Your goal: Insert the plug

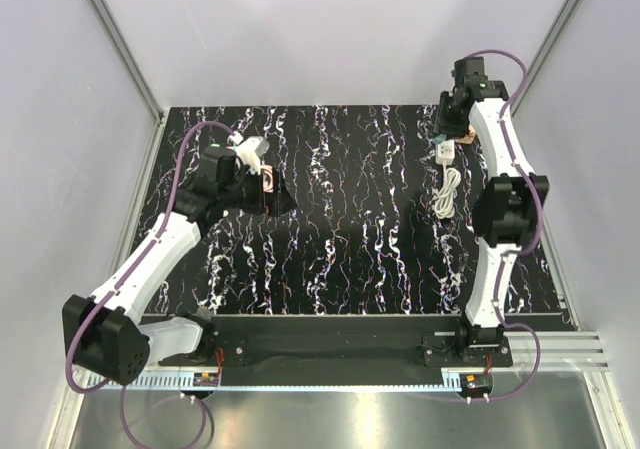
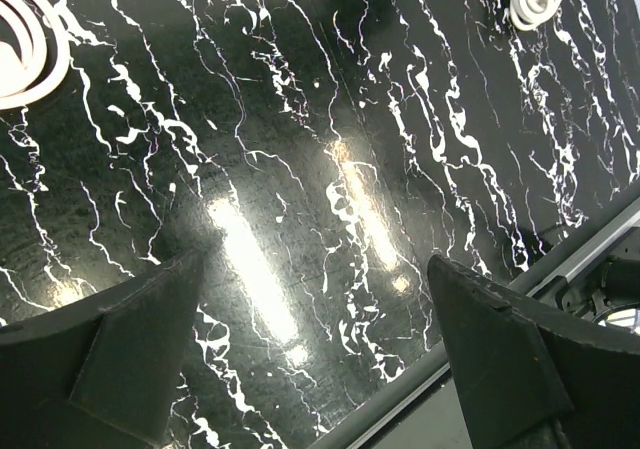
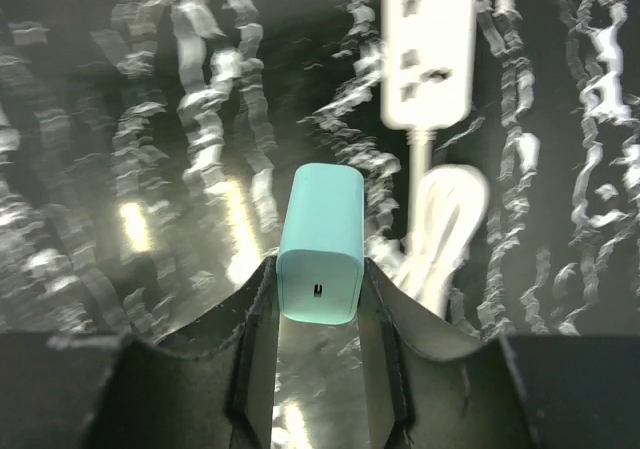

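Item: plug, likely light, rigid, smooth-sided, slip-prone. Your right fingers clamp its flat flanks, near the power strip; keep that hold. Your left fingers spread, empty.

Left arm: elbow bent, forearm angled forward and inward. Left pincer: jaws spread wide, holding nothing. Right arm: stretched far forward, wrist pitched down. Right pincer: clamped on the plug.
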`<state>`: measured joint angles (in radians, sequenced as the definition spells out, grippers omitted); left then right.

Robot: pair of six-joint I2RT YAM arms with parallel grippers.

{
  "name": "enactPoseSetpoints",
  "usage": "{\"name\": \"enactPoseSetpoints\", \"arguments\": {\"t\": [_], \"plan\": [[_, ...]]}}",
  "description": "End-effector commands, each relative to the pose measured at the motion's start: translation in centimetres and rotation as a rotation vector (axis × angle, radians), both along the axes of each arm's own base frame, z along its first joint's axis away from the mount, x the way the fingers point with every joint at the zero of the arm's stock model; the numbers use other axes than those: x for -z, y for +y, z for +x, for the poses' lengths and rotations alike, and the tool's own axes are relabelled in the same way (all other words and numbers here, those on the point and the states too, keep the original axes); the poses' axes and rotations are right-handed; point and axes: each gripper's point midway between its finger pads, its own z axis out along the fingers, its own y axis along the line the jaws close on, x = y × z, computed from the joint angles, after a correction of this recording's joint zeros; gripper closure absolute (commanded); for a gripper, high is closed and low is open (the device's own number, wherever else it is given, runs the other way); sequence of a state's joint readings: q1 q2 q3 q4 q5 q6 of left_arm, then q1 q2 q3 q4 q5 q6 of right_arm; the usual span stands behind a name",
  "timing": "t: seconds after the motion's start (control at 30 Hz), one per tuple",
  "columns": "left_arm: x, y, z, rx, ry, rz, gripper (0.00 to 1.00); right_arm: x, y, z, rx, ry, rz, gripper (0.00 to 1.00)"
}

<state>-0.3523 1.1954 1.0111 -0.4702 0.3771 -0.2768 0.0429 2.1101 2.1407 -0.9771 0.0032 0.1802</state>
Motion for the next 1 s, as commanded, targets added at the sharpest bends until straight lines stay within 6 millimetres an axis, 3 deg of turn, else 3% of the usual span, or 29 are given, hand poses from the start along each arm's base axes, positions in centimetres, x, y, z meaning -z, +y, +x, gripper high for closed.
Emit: {"name": "enactPoseSetpoints", "arguments": {"t": [0.0,0.03,0.07,0.1,0.13,0.3,0.57,0.6,0.63,0.7,0.97], "plan": [[-1.1,0.1,0.5,0.014,-0.067,0.008,0.01,-2.0,-2.4,1.3,-0.047,-0.001,-0.141,1.00],[-1.2,0.2,0.5,0.010,-0.072,0.010,0.01,1.0,-2.9,1.5,-0.077,0.081,-0.175,1.00],[-1.2,0.3,0.6,0.003,-0.073,0.015,0.01,1.4,-3.1,2.1,-0.091,0.086,-0.196,1.00],[-1.1,0.4,0.5,0.001,-0.074,0.017,0.01,0.2,-3.5,3.1,-0.104,0.043,-0.230,1.00],[-1.1,0.5,0.5,-0.001,-0.076,0.020,0.01,2.1,-4.4,3.4,-0.125,0.087,-0.282,1.00],[-0.8,0.5,0.8,-0.007,-0.065,0.021,0.01,3.2,-5.7,5.1,-0.166,0.050,-0.304,1.00],[0.1,-0.1,1.0,0.017,-0.016,-0.005,0.01,4.6,-3.7,7.5,-0.276,-0.014,-0.246,1.00],[0.2,0.0,0.9,0.014,-0.012,-0.003,0.01,5.2,-4.0,7.7,-0.275,-0.006,-0.259,1.00],[0.2,0.0,1.0,0.014,-0.012,-0.003,0.01,5.5,-5.7,7.8,-0.245,-0.001,-0.264,1.00],[0.2,0.0,1.0,0.014,-0.013,-0.004,0.01,6.3,-6.3,8.0,-0.242,0.008,-0.267,1.00],[0.0,-0.1,1.0,0.021,-0.008,-0.029,0.01,6.4,-7.2,8.6,-0.215,-0.008,-0.299,1.00]]}}
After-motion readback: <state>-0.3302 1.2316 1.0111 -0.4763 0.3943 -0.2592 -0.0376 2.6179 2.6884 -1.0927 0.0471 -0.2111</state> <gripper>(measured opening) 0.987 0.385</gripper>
